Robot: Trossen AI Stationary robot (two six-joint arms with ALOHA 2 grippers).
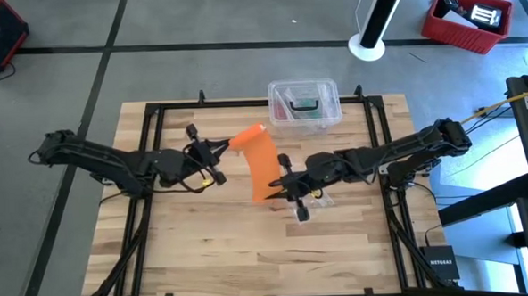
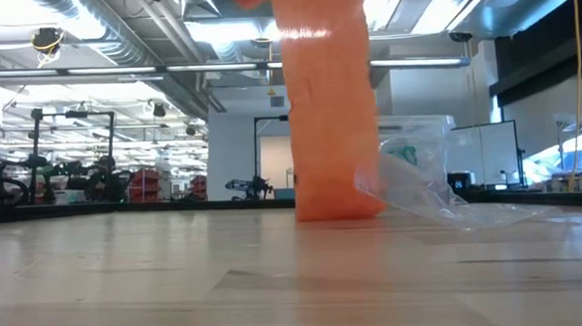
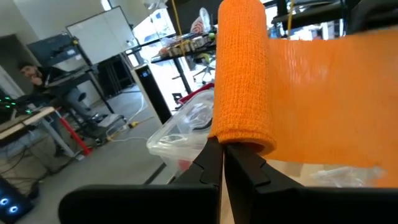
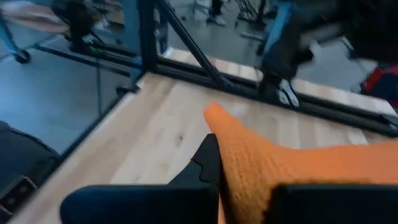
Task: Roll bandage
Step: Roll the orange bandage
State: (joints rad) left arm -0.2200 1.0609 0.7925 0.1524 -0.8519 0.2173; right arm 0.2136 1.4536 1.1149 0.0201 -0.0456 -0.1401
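The bright orange bandage (image 1: 261, 164) is held up over the middle of the table between both grippers. Its rolled part (image 3: 239, 74) sits at my left gripper (image 1: 226, 147), which is shut on it. From the roll a flat band (image 3: 329, 99) runs to my right gripper (image 1: 280, 186), shut on the band near its other end. In the low view the band (image 2: 331, 131) comes down from above, and its lower end (image 2: 339, 212) reaches the table line. My left gripper has the roll by one end (image 3: 242, 144); its two shut fingertips (image 3: 211, 163) meet right at that end. The fingers come about level from the table's left side. The roll stands out beyond the tips, lifted clear. My right gripper pinches the flat band (image 4: 249, 163) between its two fingers, coming from the table's right side and slanting a little downward. The fabric bunches between the fingers and covers one of them. One layer or several, I cannot tell.
A clear plastic box (image 1: 304, 104) with small items stands at the table's far edge. A crumpled clear wrapper (image 2: 422, 191) lies on the table beside the band, under my right gripper. Black frame rails (image 1: 157, 153) run along the table's sides. A person sits in the room beyond.
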